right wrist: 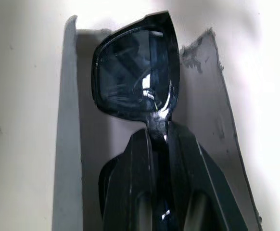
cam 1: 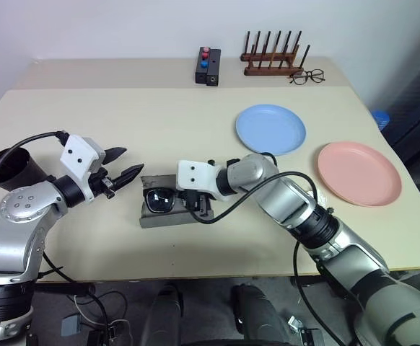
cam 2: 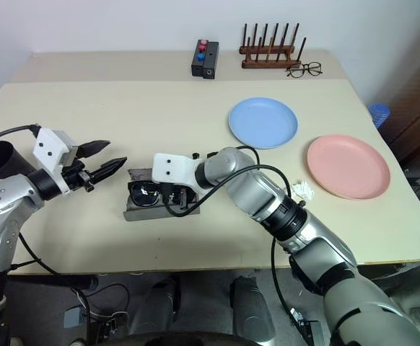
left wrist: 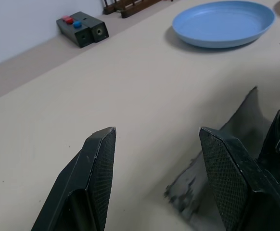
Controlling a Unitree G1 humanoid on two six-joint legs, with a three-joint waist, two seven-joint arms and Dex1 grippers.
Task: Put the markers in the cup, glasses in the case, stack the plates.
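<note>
The black sunglasses [cam 1: 159, 198] sit low in the open grey case [cam 1: 165, 218] near the table's front. My right gripper [cam 1: 195, 205] is shut on their frame by the bridge, and one dark lens [right wrist: 133, 72] sticks out past its fingers [right wrist: 130, 183]. I cannot tell whether the glasses rest on the case floor. My left gripper [cam 1: 121, 165] hangs open just left of the case, its fingertips [left wrist: 104, 144] close to the raised lid [left wrist: 238, 122]. The black cup [cam 1: 6, 168] stands at the far left behind my left arm. A light blue plate [cam 1: 270, 128] and a pink plate [cam 1: 359, 173] lie apart on the right. The markers are out of view.
A small black box with red and blue buttons [cam 1: 208, 66], a wooden rack [cam 1: 271, 59] and clear spectacles [cam 1: 307, 76] stand along the back. A small white scrap [cam 2: 302, 189] lies by the pink plate. Cables hang from both arms.
</note>
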